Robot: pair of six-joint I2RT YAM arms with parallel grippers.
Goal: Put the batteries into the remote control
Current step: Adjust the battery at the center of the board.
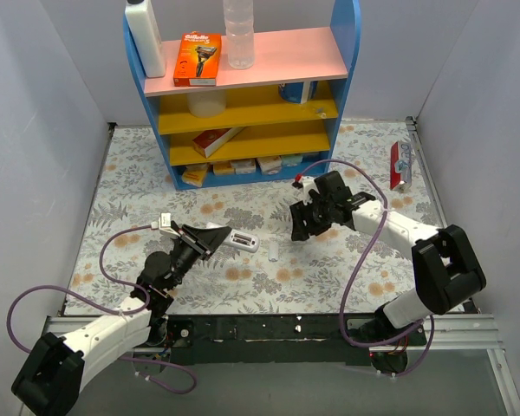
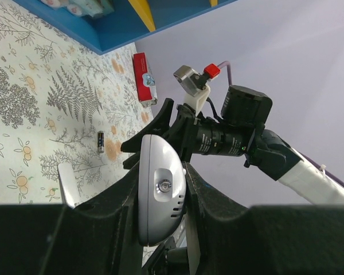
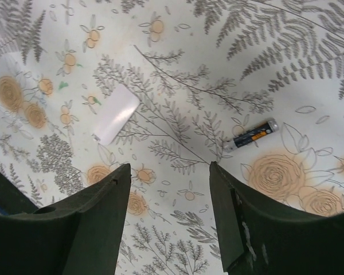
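Silver remote (image 2: 161, 197) in left pincer (image 2: 161, 175)

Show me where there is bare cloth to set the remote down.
Bare cloth lies left of the shelf and along its own near edge. The middle is crowded: the battery and a flat white piece lie below the open right tool, beside the remote held in the left tool.

Overhead view: orange razor pack (image 1: 197, 59) on pink top shelf (image 1: 282, 52) carries "Gillette" wordmark, sole legible brand. Battery (image 3: 250, 135) wears dark-and-orange label, print too small to read. Red packet (image 1: 399, 165) near right wall: lettering unreadable.
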